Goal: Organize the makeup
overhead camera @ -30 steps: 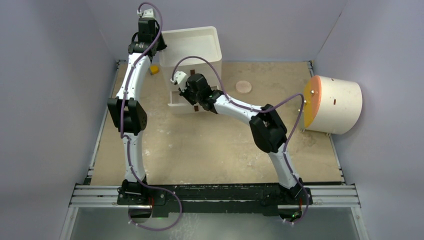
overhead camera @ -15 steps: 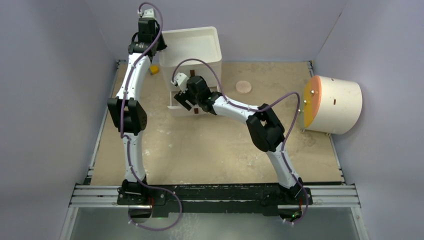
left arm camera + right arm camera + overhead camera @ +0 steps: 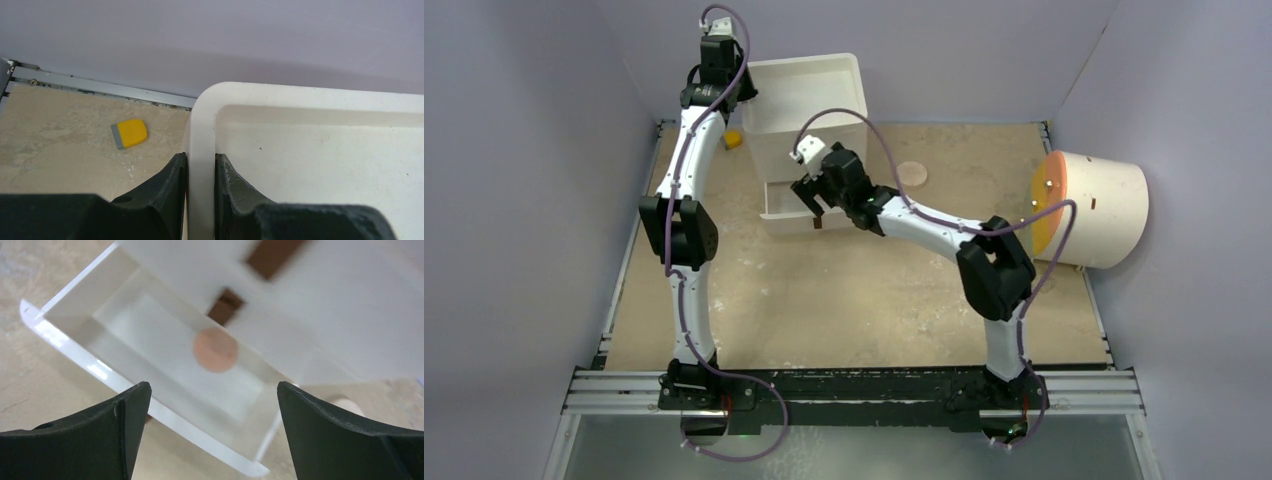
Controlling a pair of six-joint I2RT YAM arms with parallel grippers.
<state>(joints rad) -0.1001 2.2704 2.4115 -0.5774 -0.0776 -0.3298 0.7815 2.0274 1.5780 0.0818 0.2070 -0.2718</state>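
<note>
The right fingers [image 3: 100,440], closed a second ago, are now spread wide above the open drawer [image 3: 75,347], where one peach disc [image 3: 215,350] is left lying flat. The organizer's rim [image 3: 202,120] is kept clamped by the left fingers [image 3: 235,190]. A second disc [image 3: 912,172] is seen on the counter [image 3: 824,300] and is judged the likely next pick.

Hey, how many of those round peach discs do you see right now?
2. One peach disc lies in the open drawer below the right gripper; the other disc sits on the table, right of the white box. Others may be hidden.
</note>
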